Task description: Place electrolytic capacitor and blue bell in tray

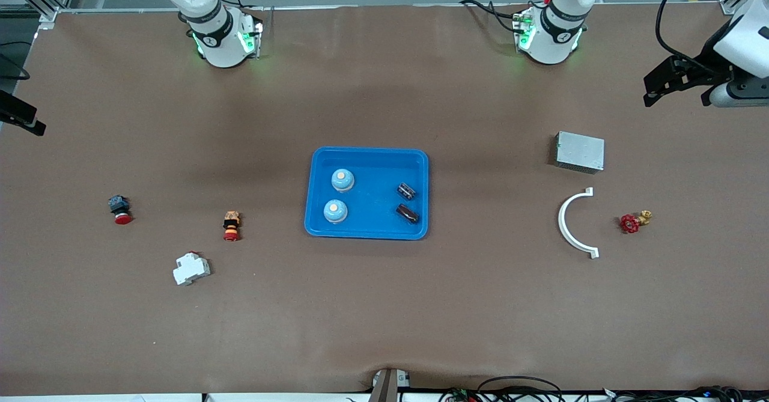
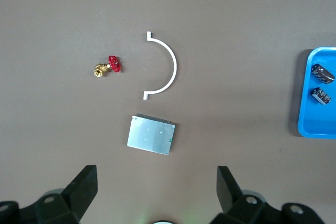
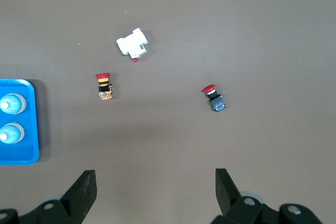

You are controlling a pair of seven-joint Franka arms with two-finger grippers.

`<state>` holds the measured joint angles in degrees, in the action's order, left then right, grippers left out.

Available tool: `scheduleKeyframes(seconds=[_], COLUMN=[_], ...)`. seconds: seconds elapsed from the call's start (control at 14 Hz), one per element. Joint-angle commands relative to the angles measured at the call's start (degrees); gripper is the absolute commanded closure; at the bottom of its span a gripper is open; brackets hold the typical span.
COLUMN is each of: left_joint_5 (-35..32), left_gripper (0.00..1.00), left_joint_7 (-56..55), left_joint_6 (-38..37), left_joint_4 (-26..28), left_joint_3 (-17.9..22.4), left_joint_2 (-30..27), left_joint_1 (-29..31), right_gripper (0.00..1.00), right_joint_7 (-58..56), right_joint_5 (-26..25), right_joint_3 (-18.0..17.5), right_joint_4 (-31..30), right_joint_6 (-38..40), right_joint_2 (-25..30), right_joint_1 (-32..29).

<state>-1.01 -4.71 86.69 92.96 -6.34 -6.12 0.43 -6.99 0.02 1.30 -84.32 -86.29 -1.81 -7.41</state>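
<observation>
**Tray loaded, both arms waiting**

Two bells [image 1: 342, 179] and two capacitors [image 1: 407, 191] lie in the tray [image 1: 367, 232], so the job looks done. Left gripper [image 2: 156, 182] hangs over the grey box [image 2: 151, 135], right gripper [image 3: 155, 182] over bare surface; both empty, jaws apart. The front view crops both grippers.

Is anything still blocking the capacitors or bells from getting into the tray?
Nothing visible does. Both blue bells and both capacitors already lie in the tray. The left claw and right claw are open and empty, high over the table's two ends.
</observation>
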Motion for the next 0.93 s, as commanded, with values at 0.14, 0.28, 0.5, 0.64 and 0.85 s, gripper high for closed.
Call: scheduleKeyframes(seconds=[0.14, 0.28, 0.5, 0.64, 0.85], left_joint_5=[0.92, 1.01, 0.92, 0.92, 0.92], left_gripper=[0.0, 0.0, 0.0, 0.0, 0.0], left_joint_7=[1.29, 1.46, 1.55, 1.46, 1.37], left_joint_6=[-0.03, -0.03, -0.12, -0.12, -0.21], left_joint_4=[0.74, 0.12, -1.46, -1.99, -2.34], left_joint_3=[0.02, 0.19, 0.19, 0.19, 0.19], left_joint_2=[-1.35, -1.18, -0.48, -0.04, 0.05], left_joint_1=[0.54, 0.54, 0.54, 0.54, 0.54], right_gripper=[0.0, 0.0, 0.0, 0.0, 0.0], right_joint_7=[0.39, 0.48, 0.48, 0.48, 0.57], right_joint_5=[1.13, 1.13, 1.21, 1.21, 1.21], right_joint_3=[-0.24, -0.24, -0.24, -0.24, -0.24], right_joint_4=[-1.02, -1.11, -1.2, -1.2, -1.2], right_joint_6=[-0.02, -0.19, -0.28, -0.28, -0.28], right_joint_2=[0.75, 1.02, 1.02, 1.1, 1.11], right_joint_1=[-0.77, -0.77, -0.77, -0.77, -0.77])
